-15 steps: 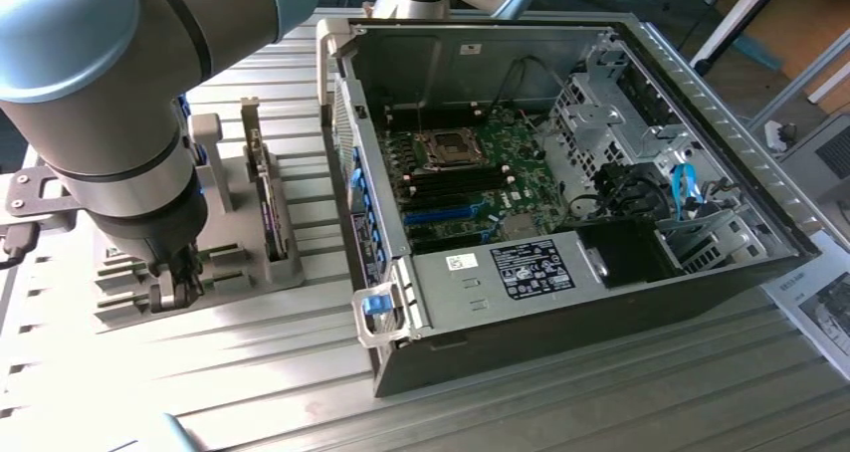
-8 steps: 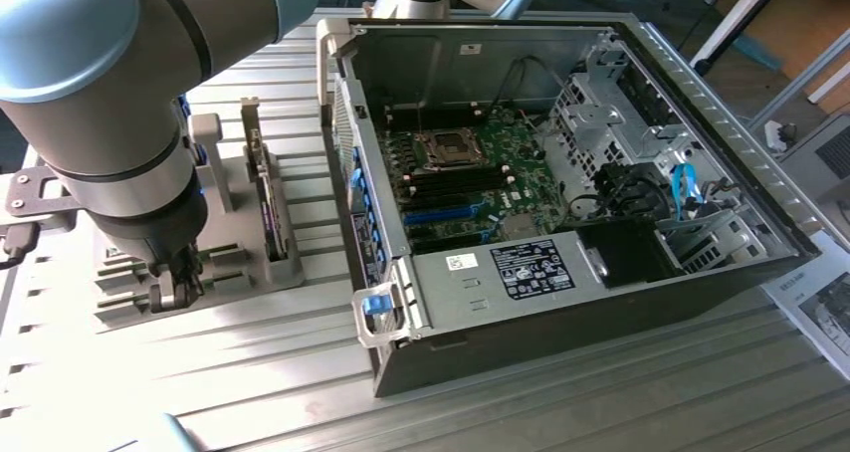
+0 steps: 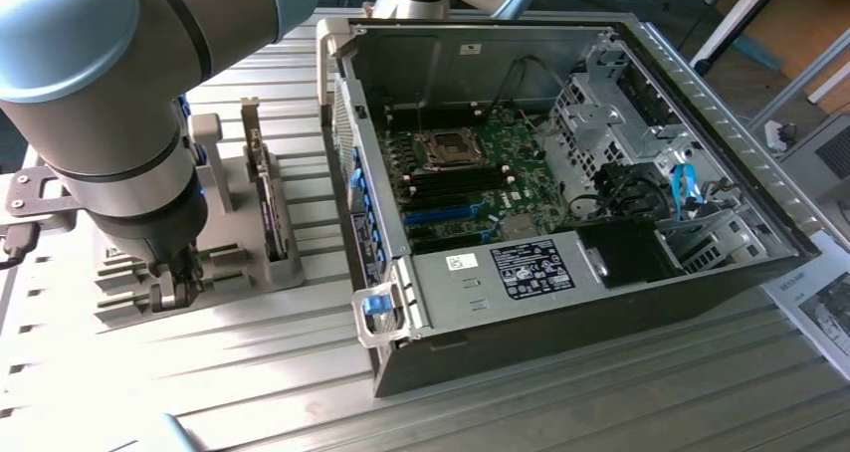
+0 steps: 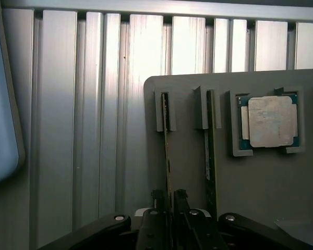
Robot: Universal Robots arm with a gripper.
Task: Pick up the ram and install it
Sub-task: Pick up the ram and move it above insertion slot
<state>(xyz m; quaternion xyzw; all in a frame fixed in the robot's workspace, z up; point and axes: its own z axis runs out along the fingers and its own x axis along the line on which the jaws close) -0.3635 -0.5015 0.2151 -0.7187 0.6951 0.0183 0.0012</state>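
Silver ribbed tabletop (image 4: 94,104); grey tray (image 4: 261,182); dark green ram (image 4: 167,151); silver processor (image 4: 271,121) edged teal; green motherboard (image 3: 468,173) in a black case (image 3: 584,331); blue latch (image 3: 376,308).

Tabletop (image 4: 94,130) of ribbed, brushed metal, shiny under glare; holder (image 4: 271,187) matt grey plastic, smooth; processor (image 4: 271,121) lid dull silver metal; tool (image 4: 169,200) matt black; case (image 3: 439,54) bare sheet metal inside; arm (image 3: 94,94) glossy blue-grey.

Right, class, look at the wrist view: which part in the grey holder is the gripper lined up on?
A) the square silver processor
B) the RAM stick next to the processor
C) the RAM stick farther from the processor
C: the gripper sits at the middle of the RAM stick that is farther from the processor, with the second stick standing between them.
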